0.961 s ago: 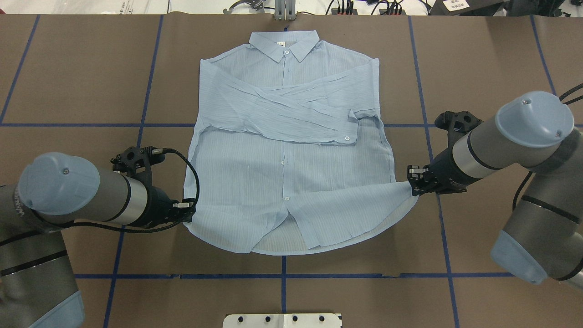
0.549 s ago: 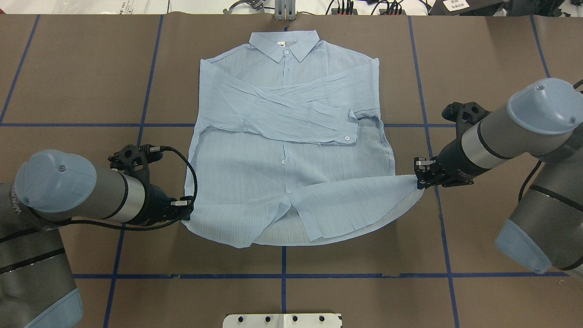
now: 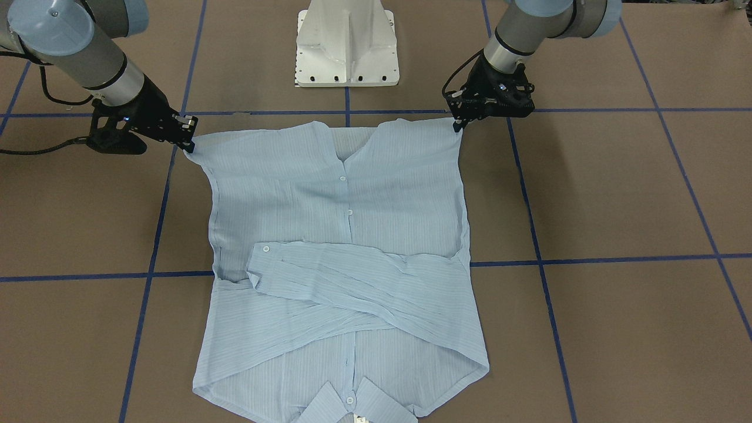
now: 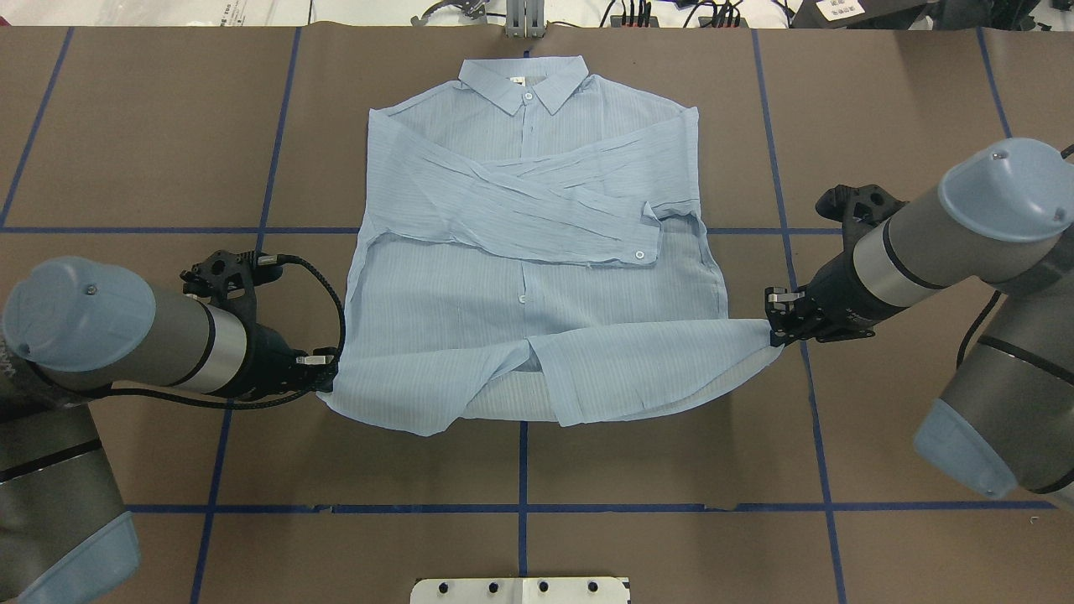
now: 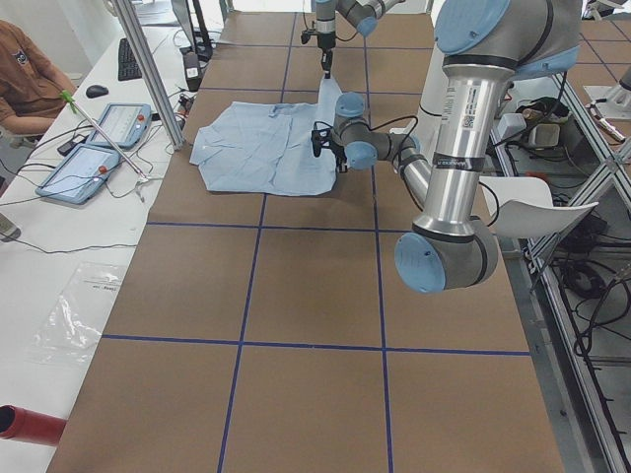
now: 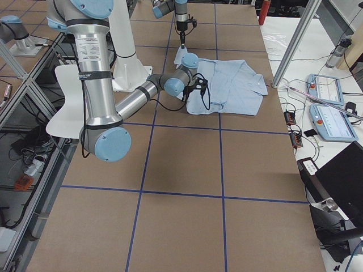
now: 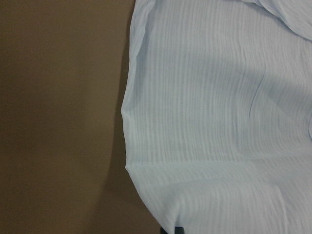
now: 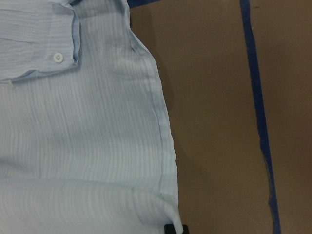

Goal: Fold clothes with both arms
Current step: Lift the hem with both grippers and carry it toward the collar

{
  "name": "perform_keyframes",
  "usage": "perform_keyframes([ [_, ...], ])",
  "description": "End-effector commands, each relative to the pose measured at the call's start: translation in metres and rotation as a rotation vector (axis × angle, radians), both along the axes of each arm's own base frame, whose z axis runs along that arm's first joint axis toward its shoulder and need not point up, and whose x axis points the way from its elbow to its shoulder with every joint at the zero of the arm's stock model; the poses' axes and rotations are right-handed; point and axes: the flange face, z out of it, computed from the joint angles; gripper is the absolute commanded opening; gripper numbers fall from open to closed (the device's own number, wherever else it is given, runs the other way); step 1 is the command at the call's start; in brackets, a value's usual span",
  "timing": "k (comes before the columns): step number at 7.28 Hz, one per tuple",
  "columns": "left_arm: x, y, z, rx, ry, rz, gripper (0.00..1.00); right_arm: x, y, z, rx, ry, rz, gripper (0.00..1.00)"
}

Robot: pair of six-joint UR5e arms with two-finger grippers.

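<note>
So we've L black gripper [image 4: 325, 385] & R black gripper [image 4: 772, 334] each clamped on hem corners of light blue thin striped shirt [image 4: 520, 277].

Overhead: high, from behind the fingers, facing forward and down; left fingers [image 4: 324, 382], right fingers [image 4: 773, 334] and the whole shirt [image 4: 529, 277] in frame.
Front-facing: across the counter [image 3: 617, 194], ahead of the fingers, looking steeply down, mirrored.
Side views: far off at the counter's ends, looking along it.
Wrist views: close behind each pair of fingers, looking down onto shirt and counter.
Shared: overhead and front-facing both show the shirt between the fingers.
</note>
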Motion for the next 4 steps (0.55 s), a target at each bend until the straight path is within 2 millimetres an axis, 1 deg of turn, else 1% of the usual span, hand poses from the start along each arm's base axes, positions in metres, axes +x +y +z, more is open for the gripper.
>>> perform_keyframes([
  [1,-0.002,-0.002,0.001,-0.001,-0.001,-0.004,0.0,-0.001,-0.003,-0.004,0.006,-0.003,0.005,0.0],
  [3,-0.009,-0.009,-0.002,-0.005,0.009,-0.011,0.0,-0.003,-0.011,-0.015,0.019,-0.018,0.013,0.0],
  [4,-0.013,-0.014,-0.007,-0.007,0.019,-0.016,0.0,-0.003,-0.016,-0.018,0.019,-0.021,0.023,0.0],
])
